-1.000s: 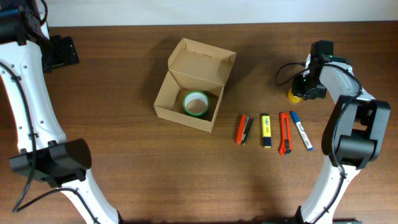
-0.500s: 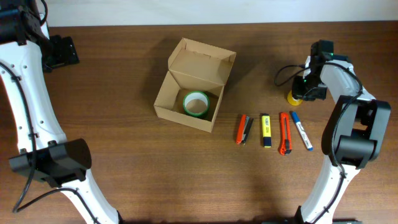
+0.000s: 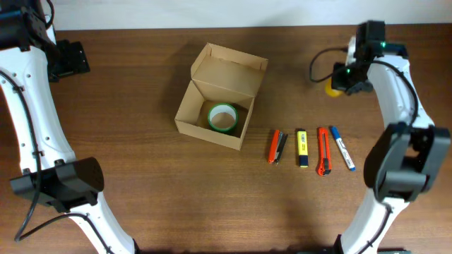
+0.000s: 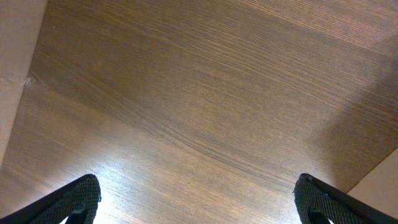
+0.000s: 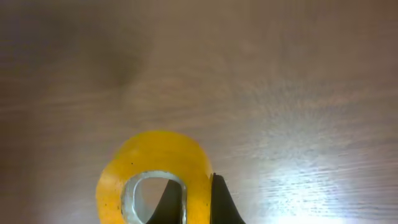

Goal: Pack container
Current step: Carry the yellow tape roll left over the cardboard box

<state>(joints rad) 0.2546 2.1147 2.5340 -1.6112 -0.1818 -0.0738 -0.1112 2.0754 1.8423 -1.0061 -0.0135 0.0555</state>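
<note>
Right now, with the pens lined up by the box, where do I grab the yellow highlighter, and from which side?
I'd take the yellow highlighter mid-barrel, straight down from above, jaws spanning its narrow width. It lies flat, long axis running near to far, with gaps to the black pen and the orange cutter. The right gripper is shut on the yellow tape roll.

A dark brown desk (image 3: 141, 141) with fine, straight wood grain fills nearly the whole overhead view. Along its far edge runs a pale, off-white strip (image 3: 212, 13); whether it is wall or floor cannot be told. In the left wrist view a bright glare (image 4: 118, 180) lies on the wood, a soft shadow darkens the right side, and a pale beige surface (image 4: 12, 74) borders the wood at the left.
</note>
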